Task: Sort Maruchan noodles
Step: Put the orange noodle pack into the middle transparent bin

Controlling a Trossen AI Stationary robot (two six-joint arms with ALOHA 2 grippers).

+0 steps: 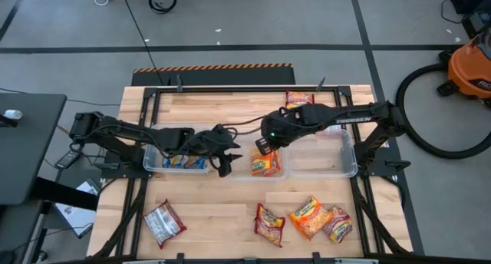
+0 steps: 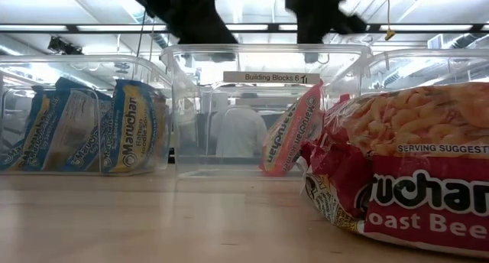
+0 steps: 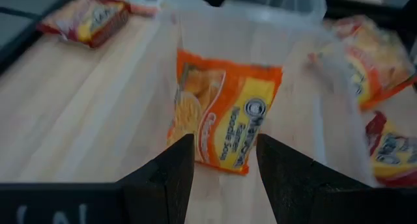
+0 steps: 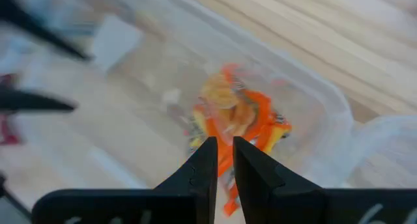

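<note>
Step in hand, as judged: dropping an orange packet into the middle bin.

Left bin (image 1: 153, 163) holds blue-and-white Maruchan packets (image 1: 184, 162), standing on edge in the low view. Left gripper (image 1: 225, 161) hovers between left and middle bins, fingers (image 3: 169, 168) set fairly wide, holding nothing.

Middle bin (image 1: 284, 169) holds the orange packet (image 1: 265, 163). Right gripper (image 1: 263, 145) hangs just above it, at the bin's far edge; fingers (image 4: 205, 160) stand narrowly parted with nothing between them, so the packet looks released.

Right bin (image 1: 347, 153) looks empty. Unsorted: a red-and-silver packet (image 1: 163, 222) near left on the desk (image 1: 215, 210), three red and orange packets (image 1: 307, 218) near right, one packet (image 1: 299, 99) at the far edge.

Next move, as judged: right arm lifts clear of the bin wall, then goes for one of the loose packets, matched by colour to a bin.

Views: the low view shows the orange packet (image 2: 294, 129) leaning tilted inside its bin, which the high view flattens. Left wrist view reads its printed face (image 3: 225, 116). Only the high view shows all stray packets.
</note>
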